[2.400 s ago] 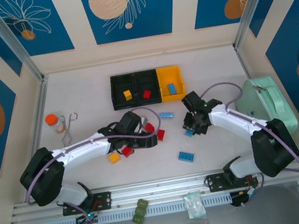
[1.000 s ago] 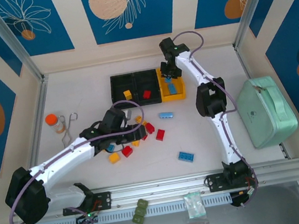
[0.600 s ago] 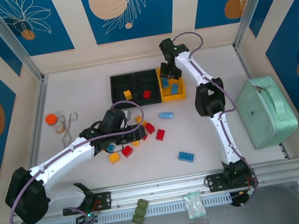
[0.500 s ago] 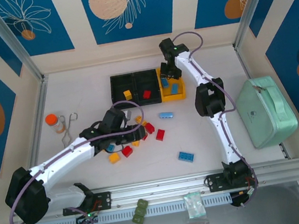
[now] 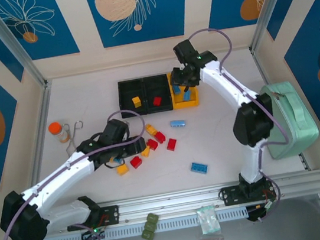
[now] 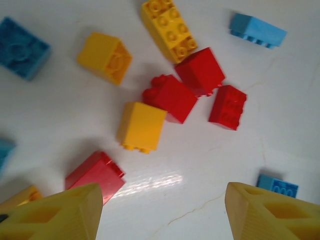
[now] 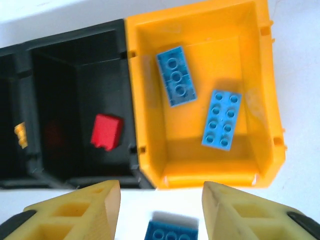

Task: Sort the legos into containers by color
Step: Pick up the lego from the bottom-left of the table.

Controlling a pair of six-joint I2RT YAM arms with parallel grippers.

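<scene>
Crowding is posing the main risk: the loose legos (image 6: 227, 106) are lying packed together on the table (image 6: 210, 165) under the left arm (image 5: 65, 169). A yellow brick (image 6: 141, 126) is sitting right against a red brick (image 6: 169, 98), so jaws closing there could be catching two colours at once or knocking a neighbour aside. The left jaws are hanging spread wide and empty just above that cluster, with the arm reaching forward and rightward from its base and the wrist tipping down. At the containers (image 5: 142, 79), the right arm (image 5: 226, 84) is stretching far across the table, its wrist looking straight down into the yellow bin (image 7: 210, 175); its jaws are likewise parted with nothing between them. Two blue bricks (image 7: 176, 76) are lying flat inside that bin, a red one (image 7: 106, 131) is sitting in the black bin (image 7: 65, 42) beside it, and another blue brick (image 7: 167, 232) is lying on the table just in front of the yellow wall. With the arm so extended and its fingertips well above the rim, a careless descent could be clipping the bin wall and dragging the joined row, spilling what is already sorted
</scene>
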